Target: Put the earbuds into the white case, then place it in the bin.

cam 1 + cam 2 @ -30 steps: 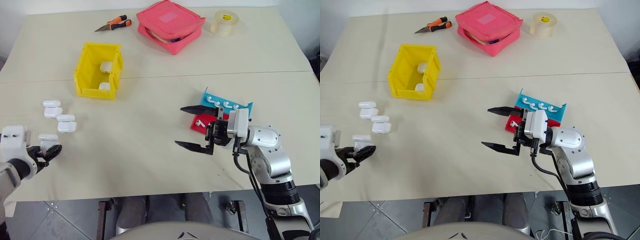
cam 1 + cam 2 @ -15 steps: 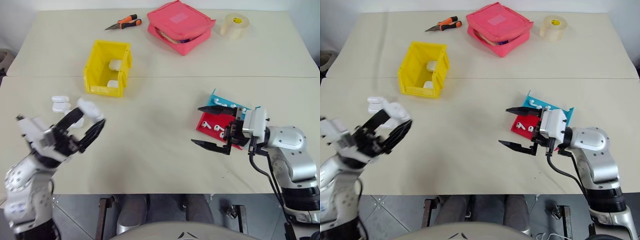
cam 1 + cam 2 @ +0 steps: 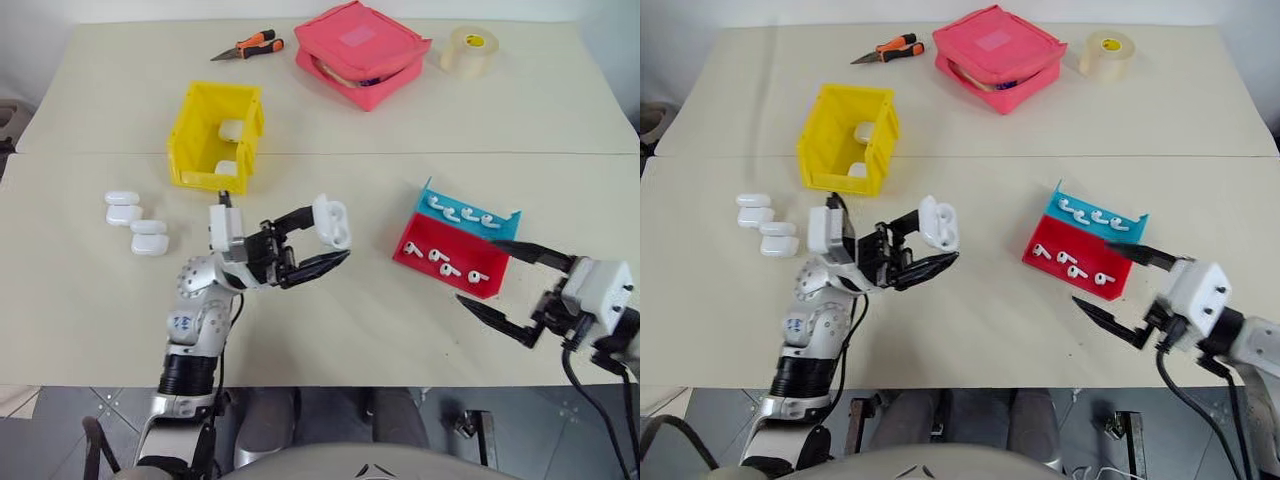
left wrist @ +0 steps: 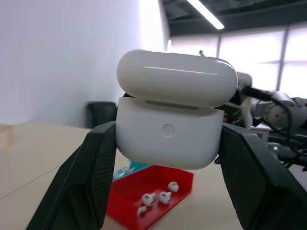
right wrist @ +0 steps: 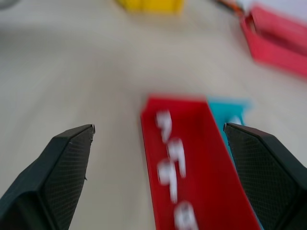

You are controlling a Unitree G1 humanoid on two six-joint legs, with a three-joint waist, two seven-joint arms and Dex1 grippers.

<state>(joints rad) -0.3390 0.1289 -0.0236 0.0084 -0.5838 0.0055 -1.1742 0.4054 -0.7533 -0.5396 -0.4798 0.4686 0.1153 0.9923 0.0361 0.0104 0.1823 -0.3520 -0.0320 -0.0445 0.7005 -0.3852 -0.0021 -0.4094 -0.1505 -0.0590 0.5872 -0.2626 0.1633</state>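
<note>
**Where things sit around the tray**

Take the tray point(image 3: 440, 268) as your landmark: the earbuds point(image 3: 442, 262) lie in it. Well to its left, the white case point(image 3: 331, 221) is held above the table point(image 3: 330, 120) in the left gripper point(image 3: 322, 243). Farther left lie spare cases point(image 3: 135, 222); the bin point(image 3: 214, 139) is behind them. The right gripper point(image 3: 502, 289) is just before the tray.

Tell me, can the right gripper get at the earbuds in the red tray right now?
Probably yes. The right gripper is open and empty, just beside the red tray, with nothing between it and the earbuds. The left gripper holds the white case well clear.
</note>
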